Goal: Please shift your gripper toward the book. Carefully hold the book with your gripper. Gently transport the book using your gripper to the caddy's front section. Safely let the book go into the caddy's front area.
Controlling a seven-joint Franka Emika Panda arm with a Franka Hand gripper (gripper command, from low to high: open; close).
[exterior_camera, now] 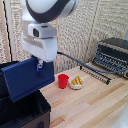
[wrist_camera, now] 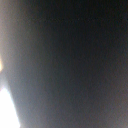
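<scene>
- Two views; exterior one first. Caddy (exterior_camera: 30, 112) was cut off by the frame's lower corner on the exterior view's left, only a black top rim and one wall showed, dividers could not be made out.
- Book (exterior_camera: 27, 77) was just inside the same left edge; its dark-blue cover faced the camera, tilted, upper edge rising toward the gripper.
- Gripper (exterior_camera: 39, 65) sat at the book's top edge near its corner on the exterior view's right; blue fingertips (exterior_camera: 38, 63) were small and blurred, the fingers looked clamped on the book's top edge, finger gap not readable.
- Book hung in the air directly over the caddy, lower edge close to the rim; contact with the caddy unclear.
- Arm's upper part ran out of the frame top.
- Red cup (exterior_camera: 62, 81) stood on the wooden table (exterior_camera: 95, 105), just beside a white bowl (exterior_camera: 76, 83) with yellow pieces inside.
- Black toaster oven (exterior_camera: 112, 54) was cut off at the exterior view's right.
- Wrist view: almost all dark blur, one bright patch at an edge, nothing identifiable; fingers and book not distinguishable.
</scene>
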